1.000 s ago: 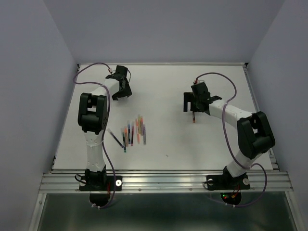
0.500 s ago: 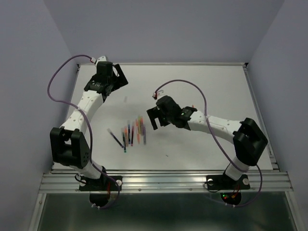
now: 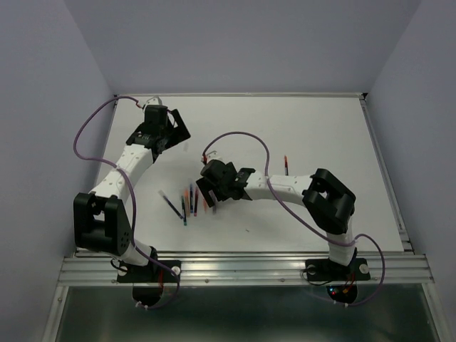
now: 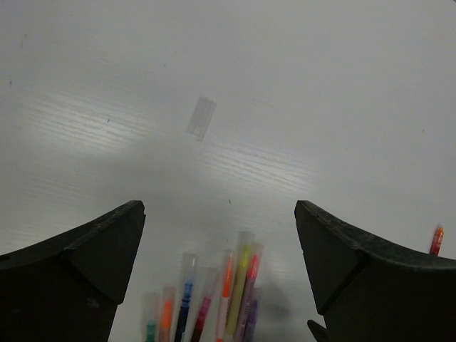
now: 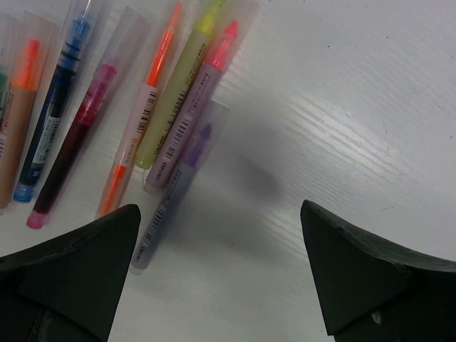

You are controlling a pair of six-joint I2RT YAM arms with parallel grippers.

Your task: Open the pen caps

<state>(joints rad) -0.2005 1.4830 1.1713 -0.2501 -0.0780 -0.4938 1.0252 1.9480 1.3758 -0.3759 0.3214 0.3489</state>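
Several capped pens [image 3: 194,199] lie side by side in a cluster at the table's middle left; a dark pen [image 3: 171,206] lies slanted to their left. In the right wrist view the pens [image 5: 171,85] show translucent caps [image 5: 235,18], with a purple pen [image 5: 174,189] nearest. My right gripper [image 3: 212,189] [image 5: 221,210] is open and empty, low at the cluster's right edge. My left gripper [image 3: 171,132] [image 4: 221,206] is open and empty, behind the cluster. A loose clear cap [image 4: 201,117] lies on the table beyond the pens [image 4: 235,285].
A single red pen [image 3: 286,164] lies alone to the right of the cluster, also at the right edge of the left wrist view [image 4: 436,240]. The white table [image 3: 320,128] has grey walls on three sides. The right arm's cable arches over the middle.
My right gripper has swung left from the table's right middle to the pen cluster, leaving the red pen behind. The left arm reached out to the far left, then shifted only slightly.
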